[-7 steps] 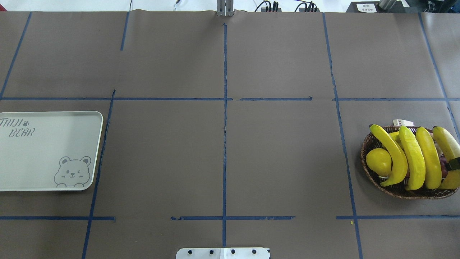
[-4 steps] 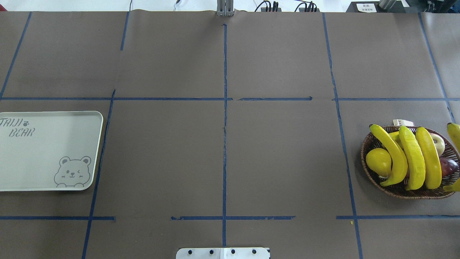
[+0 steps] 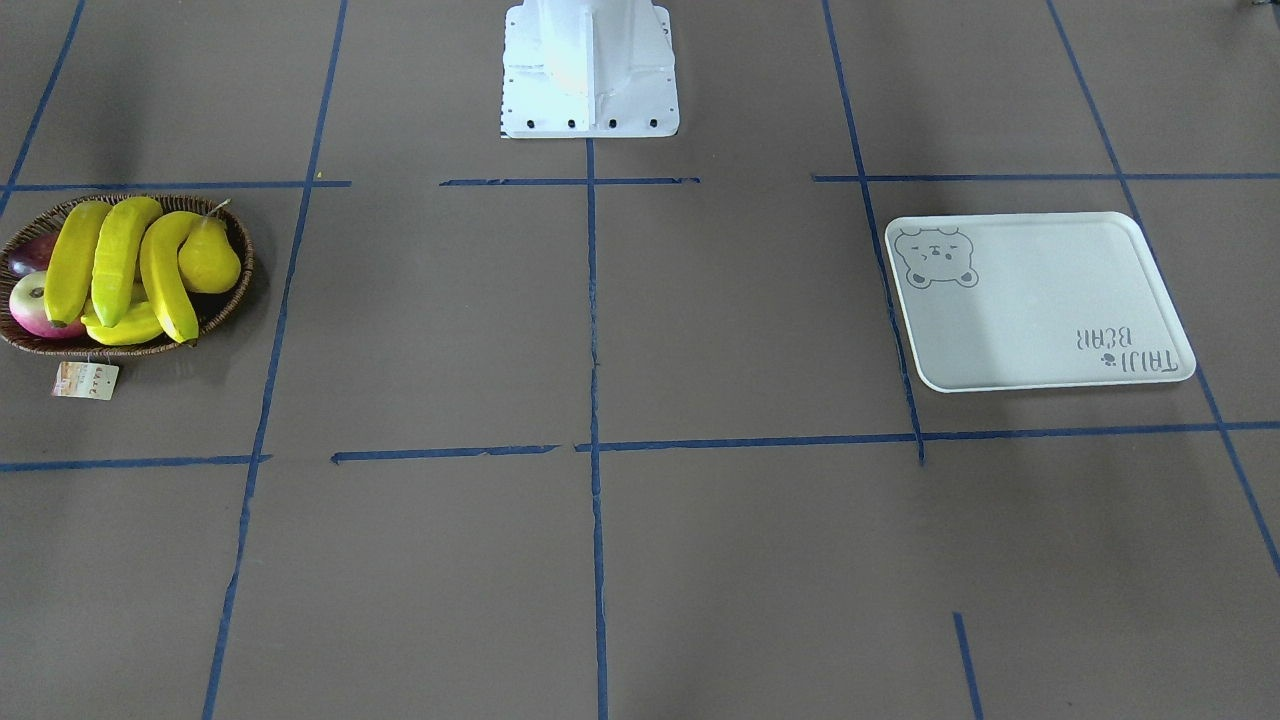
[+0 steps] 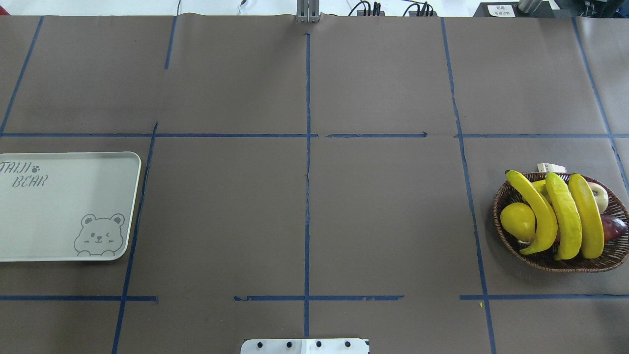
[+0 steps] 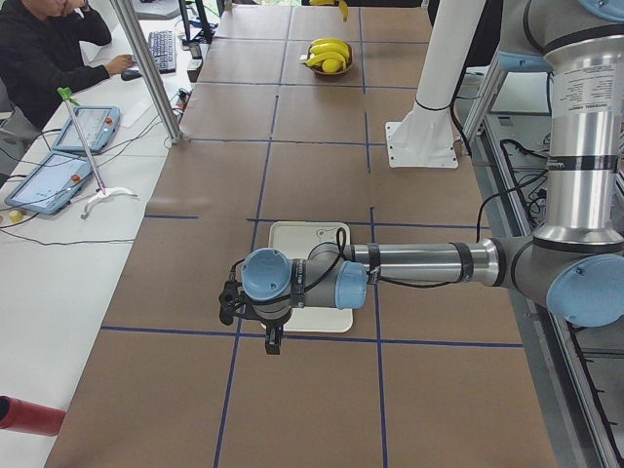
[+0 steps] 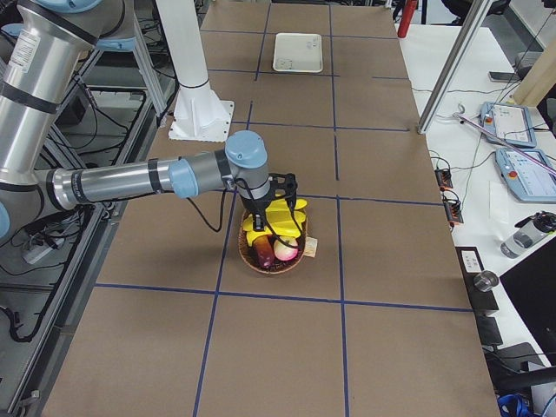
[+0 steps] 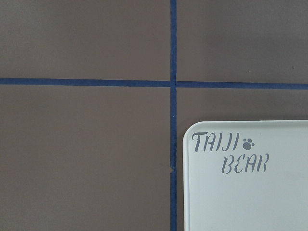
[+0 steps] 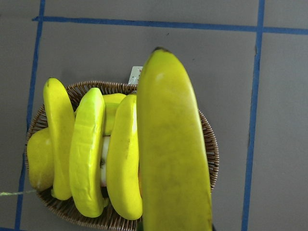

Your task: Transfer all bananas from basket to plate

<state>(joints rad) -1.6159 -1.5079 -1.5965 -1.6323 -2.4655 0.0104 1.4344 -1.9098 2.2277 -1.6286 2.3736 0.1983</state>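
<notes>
The brown wicker basket (image 4: 555, 263) sits at the table's right. In it, two bananas (image 4: 539, 212) (image 4: 588, 216) lie on top and a third (image 3: 125, 326) lies under them. A fourth banana (image 8: 173, 144) hangs close under the right wrist camera, above the basket (image 8: 210, 149). My right gripper (image 6: 271, 208) is over the basket and holds this banana (image 6: 287, 215); its fingers do not show in the wrist view. The off-white bear plate (image 4: 64, 206) lies empty at the left. My left gripper (image 5: 273, 343) hovers by the plate's edge (image 7: 250, 192); I cannot tell if it is open or shut.
The basket also holds a ridged yellow starfruit (image 4: 566, 216), a yellow pear (image 4: 517, 221), an apple (image 4: 600, 196) and a dark purple fruit (image 4: 614, 227). A paper tag (image 3: 85, 380) lies beside the basket. The robot's white base (image 3: 590, 70) stands at the table's edge.
The rightmost banana, gripped in the basket a second ago, has gone up and out past the overhead view's right edge. The apple and purple fruit beneath it now show.
</notes>
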